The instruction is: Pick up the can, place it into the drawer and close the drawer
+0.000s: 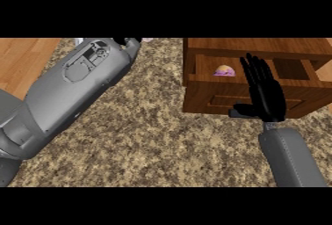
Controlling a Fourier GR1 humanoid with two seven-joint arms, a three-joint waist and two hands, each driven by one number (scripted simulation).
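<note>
Wooden and warm brown, the drawer [259,83] is seen pulled open from its cabinet [259,46] at the upper right of the head view, standing on a speckled rug [149,132]. Inside the open tray a small purple-and-yellow object, taken to be the can [224,70], is seen lying toward the left side, near the tray's left wall. It is judged that the placing step is already done and that only the closing of the drawer is left.

The right robot hand [265,90] is held flat over the drawer, fingers straight and released, grasping nothing; the fingertips are pointed toward the back of the tray and the thumb is spread out to the left over the drawer front. Such a pose is judged to suit a push: a flat palm set against the front panel would let the tray be slid home without anything being gripped. Whether the palm is touching the wood or is held just above it cannot be told.

The left forearm is stretched diagonally across the rug, well apart from the drawer, and only a dark tip of the left robot hand [128,41] is shown at the upper edge, so its state cannot be told.
</note>
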